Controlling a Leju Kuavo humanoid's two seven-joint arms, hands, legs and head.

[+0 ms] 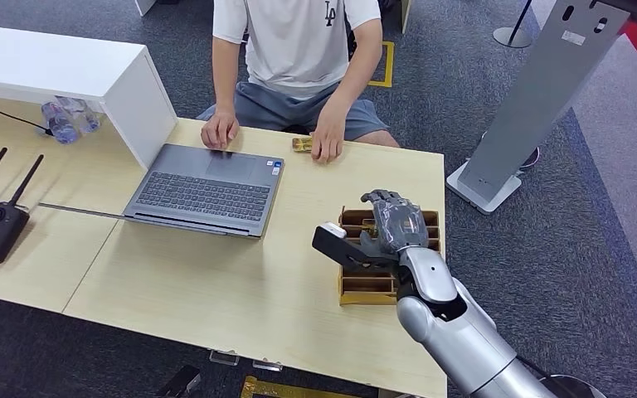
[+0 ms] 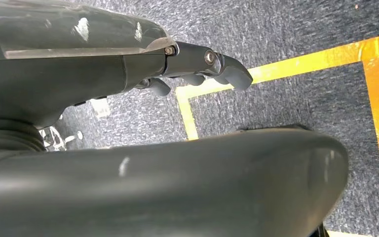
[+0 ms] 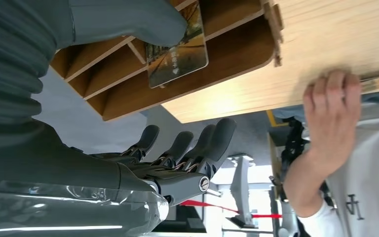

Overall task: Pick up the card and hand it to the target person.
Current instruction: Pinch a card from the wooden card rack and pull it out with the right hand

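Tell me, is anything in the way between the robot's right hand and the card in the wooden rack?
Nothing visible. The right robot hand hovers over the slotted wooden rack, its thumb next to the printed card standing in a slot. Only the slot dividers flank the card. Its fingers are spread, apart from it.
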